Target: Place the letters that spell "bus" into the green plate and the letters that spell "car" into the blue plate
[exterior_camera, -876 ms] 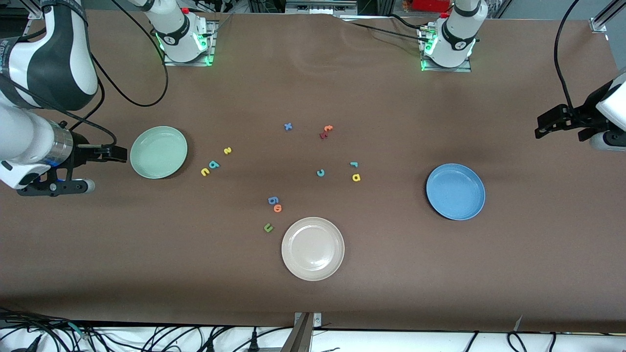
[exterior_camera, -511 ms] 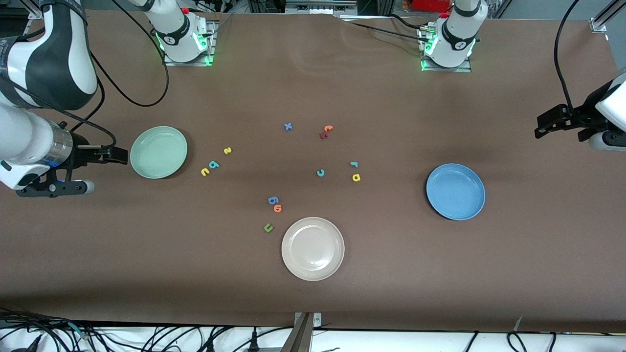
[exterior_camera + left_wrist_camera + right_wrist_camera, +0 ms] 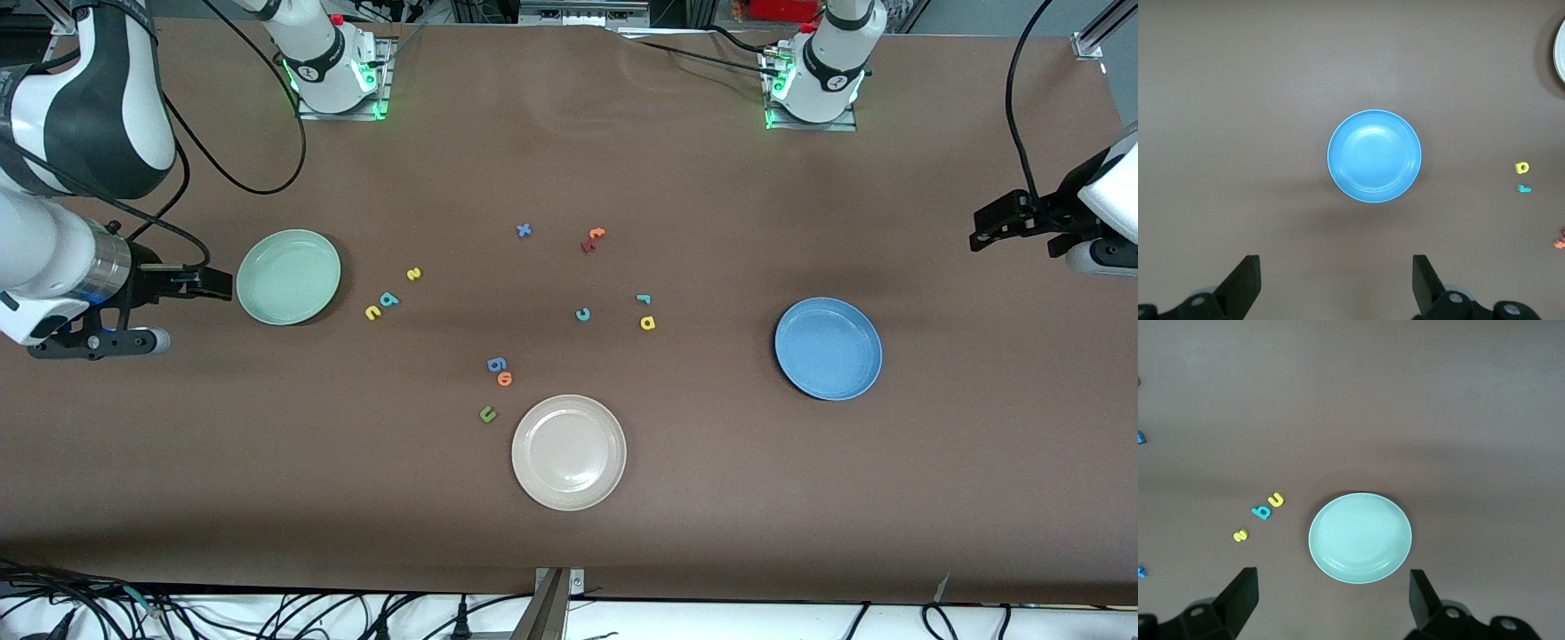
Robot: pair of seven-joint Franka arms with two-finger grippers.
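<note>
The green plate (image 3: 288,276) lies toward the right arm's end of the table, with nothing in it. Beside it lie the yellow s (image 3: 413,274), teal b (image 3: 388,300) and yellow u (image 3: 372,312). My right gripper (image 3: 212,283) hangs open and holds nothing, over bare table beside that plate (image 3: 1360,537). The blue plate (image 3: 828,348) lies toward the left arm's end, also with nothing in it. The teal c (image 3: 582,314), teal r (image 3: 643,300) and yellow a (image 3: 647,323) lie mid-table. My left gripper (image 3: 987,229) is open and holds nothing, over the table's end past the blue plate (image 3: 1374,156).
A beige-white plate (image 3: 569,452) sits nearest the front camera. Beside it lie a dark green u (image 3: 487,413), an orange o (image 3: 504,379) and a blue letter (image 3: 496,364). A blue x (image 3: 524,230) and red and orange letters (image 3: 594,238) lie nearer the bases.
Both arms have shifted only very slightly. Nothing on the table has moved.
</note>
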